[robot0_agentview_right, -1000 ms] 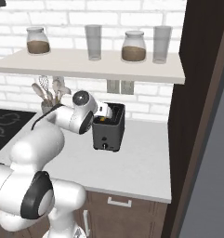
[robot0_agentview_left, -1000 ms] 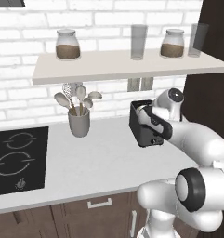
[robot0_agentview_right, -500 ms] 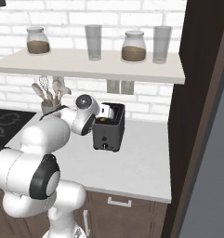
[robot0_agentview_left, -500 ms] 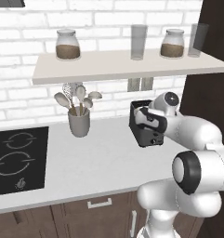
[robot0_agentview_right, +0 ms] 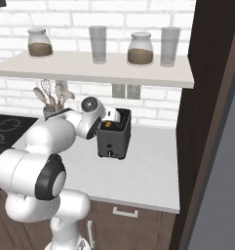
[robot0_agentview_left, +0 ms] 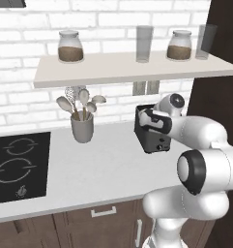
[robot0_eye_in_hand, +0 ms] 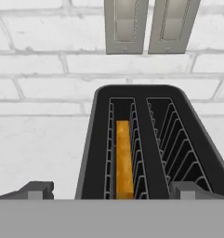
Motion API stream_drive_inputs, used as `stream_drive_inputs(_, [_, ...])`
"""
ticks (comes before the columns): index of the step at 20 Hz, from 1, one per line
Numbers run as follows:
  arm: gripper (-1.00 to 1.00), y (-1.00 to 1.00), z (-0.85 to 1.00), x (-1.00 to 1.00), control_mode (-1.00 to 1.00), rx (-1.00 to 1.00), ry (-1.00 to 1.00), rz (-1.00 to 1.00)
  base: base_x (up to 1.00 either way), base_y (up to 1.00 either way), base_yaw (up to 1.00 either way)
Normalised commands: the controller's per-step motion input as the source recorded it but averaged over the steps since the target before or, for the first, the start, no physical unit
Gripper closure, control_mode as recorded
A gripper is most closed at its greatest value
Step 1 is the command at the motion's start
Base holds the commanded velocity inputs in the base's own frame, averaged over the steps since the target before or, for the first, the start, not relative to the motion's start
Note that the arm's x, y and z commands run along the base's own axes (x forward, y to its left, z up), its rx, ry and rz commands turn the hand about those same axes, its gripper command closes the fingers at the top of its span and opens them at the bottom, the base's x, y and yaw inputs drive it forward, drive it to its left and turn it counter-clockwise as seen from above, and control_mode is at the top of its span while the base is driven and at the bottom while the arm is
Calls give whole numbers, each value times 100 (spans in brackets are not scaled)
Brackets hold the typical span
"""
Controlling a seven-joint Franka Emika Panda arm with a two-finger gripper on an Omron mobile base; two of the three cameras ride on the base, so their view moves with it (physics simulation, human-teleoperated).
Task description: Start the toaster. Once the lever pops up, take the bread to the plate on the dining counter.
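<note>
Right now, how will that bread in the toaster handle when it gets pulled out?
The bread looks thin and probably light. Standing on edge deep in the toaster slot, it may catch on the wire guides. Likely fairly stiff, but crumbly if pinched hard.

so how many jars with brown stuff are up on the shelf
2. One jar stands toward the shelf's left end, above the utensil holder; the other jar stands toward its right end, between two empty glasses, above the toaster. None appear hidden.
</note>
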Motion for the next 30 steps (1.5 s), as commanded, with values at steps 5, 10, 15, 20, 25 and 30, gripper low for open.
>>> stream_drive_inputs(5, [-100,0,2,3,-100,0,0,0,0,0,0])
stream_drive_inputs(10, [-100,0,14,0,-100,0,0,0,0,0,0])
stream_drive_inputs(15, [-100,0,2,0,-100,0,0,0,0,0,0])
stream_drive_inputs(20, [-100,0,0,0,-100,0,0,0,0,0,0])
stream_drive_inputs(25, [-100,0,0,0,-100,0,0,0,0,0,0])
stream_drive_inputs(30, [-100,0,0,0,-100,0,0,0,0,0,0])
